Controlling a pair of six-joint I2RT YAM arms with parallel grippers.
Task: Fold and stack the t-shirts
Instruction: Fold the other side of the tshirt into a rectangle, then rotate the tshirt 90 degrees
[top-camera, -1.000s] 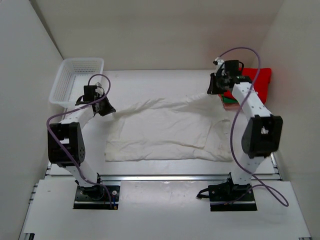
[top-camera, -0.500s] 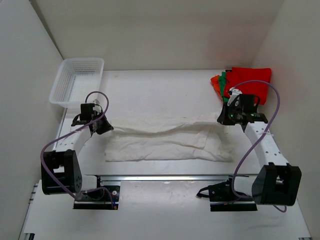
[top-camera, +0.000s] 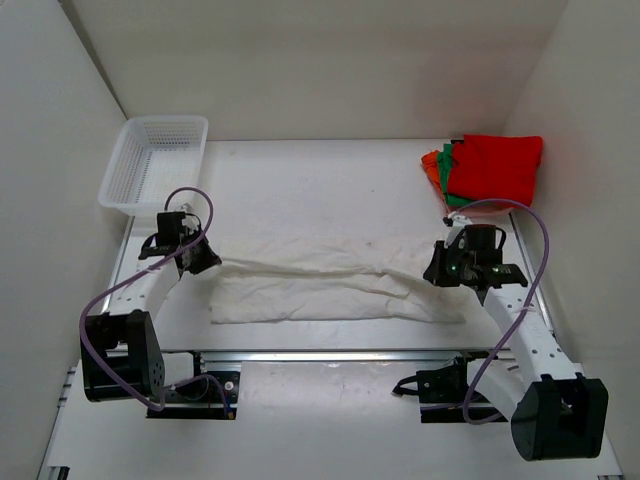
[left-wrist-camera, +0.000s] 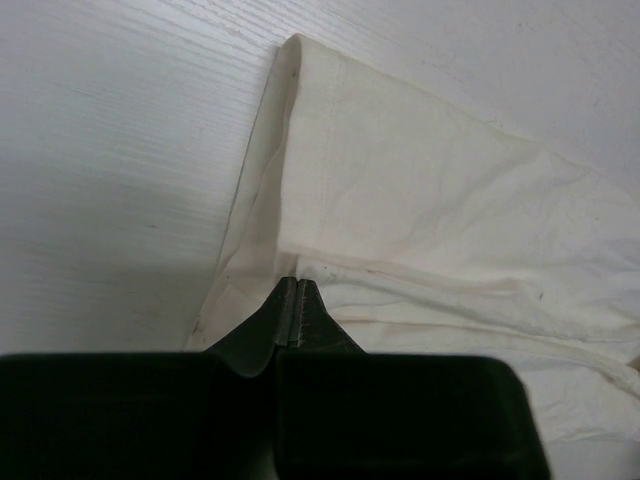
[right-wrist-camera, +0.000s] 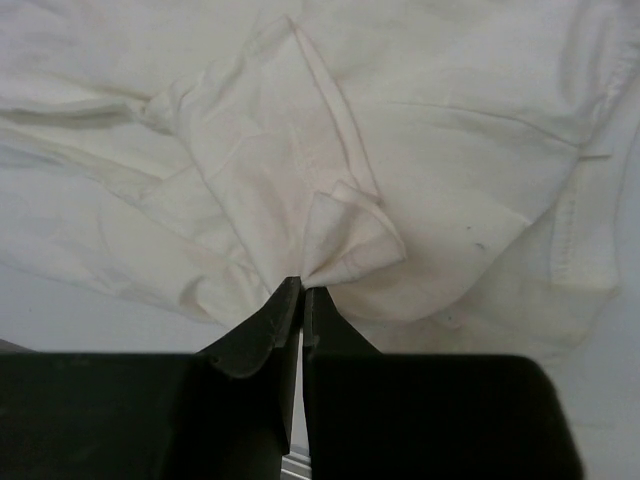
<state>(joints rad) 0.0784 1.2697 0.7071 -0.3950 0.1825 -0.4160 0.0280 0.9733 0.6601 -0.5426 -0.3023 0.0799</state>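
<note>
The large white t-shirt (top-camera: 330, 285) lies across the near middle of the table, its far edge folded toward the front. My left gripper (top-camera: 207, 260) is shut on the shirt's left end; in the left wrist view (left-wrist-camera: 290, 285) the cloth (left-wrist-camera: 430, 210) is pinched at the fingertips. My right gripper (top-camera: 437, 272) is shut on the shirt's right end; in the right wrist view (right-wrist-camera: 303, 285) a bunched corner of cloth (right-wrist-camera: 345, 235) comes out of the jaws. The red t-shirt (top-camera: 497, 168) lies over the green t-shirt (top-camera: 452, 190) and the orange t-shirt (top-camera: 432, 170) at the far right.
A white mesh basket (top-camera: 155, 160) stands at the far left. White walls close in the table on the left, back and right. A metal rail (top-camera: 340, 355) runs along the table's near edge in front of the shirt.
Both grippers have carried the shirt's far edge toward the near side and lowered it, so the shirt is folded over into a narrower band. The right arm left the coloured shirts.
</note>
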